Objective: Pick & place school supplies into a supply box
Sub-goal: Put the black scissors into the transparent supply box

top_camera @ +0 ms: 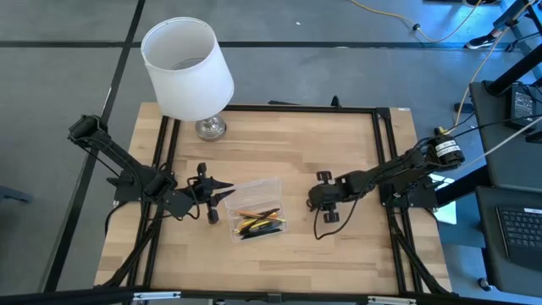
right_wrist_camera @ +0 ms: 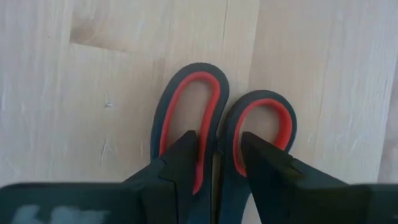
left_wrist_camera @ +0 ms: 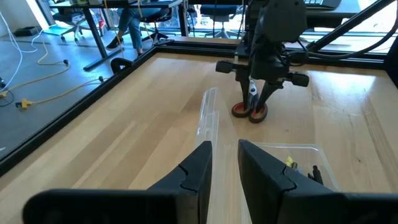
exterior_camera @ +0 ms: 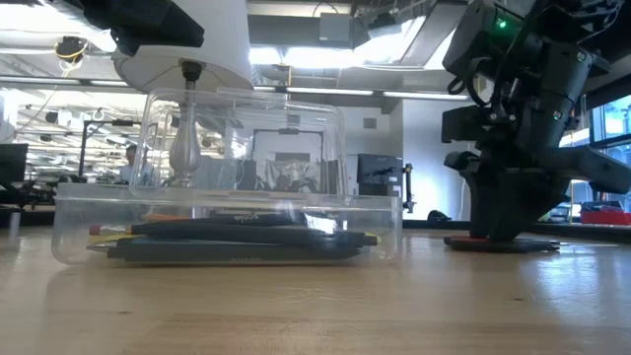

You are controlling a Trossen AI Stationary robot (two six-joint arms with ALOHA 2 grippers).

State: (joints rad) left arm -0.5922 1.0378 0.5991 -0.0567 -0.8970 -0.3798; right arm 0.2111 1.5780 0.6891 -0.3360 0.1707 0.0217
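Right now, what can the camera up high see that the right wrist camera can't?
Only the high view shows the white lamp, the clear supply box with pencils and pens inside, and the left gripper beside that box. Only the right wrist view shows the scissors, with red-lined handle loops lying flat. Both show the wooden table and the right gripper, its jaws down over the scissors.

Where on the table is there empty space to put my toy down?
Bare wood runs along the near edge of the wooden table, below the clear plastic supply box, and at the back right beside the white-shaded lamp. The middle is crowded: left gripper, box, right gripper over red-handled scissors.
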